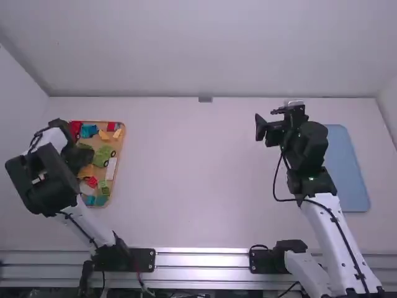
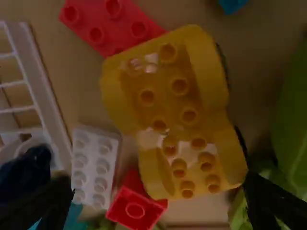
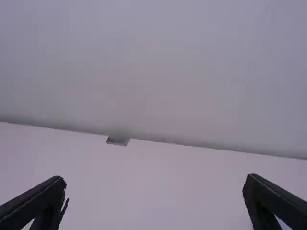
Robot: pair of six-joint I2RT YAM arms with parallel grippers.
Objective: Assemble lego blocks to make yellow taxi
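My left gripper point(image 2: 159, 184), fingers wide apart, faces the yellow car chassis point(image 2: 183, 115), whose long axis slants across the finger gap.

Pale walls point(image 1: 205, 49) border the white table point(image 1: 198, 174); a grey fitting point(image 1: 205, 99), perhaps metal, sits at its far edge.

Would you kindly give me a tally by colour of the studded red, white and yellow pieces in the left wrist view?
Red bricks: 2
White brick: 1
Yellow car body: 1
Total: 4
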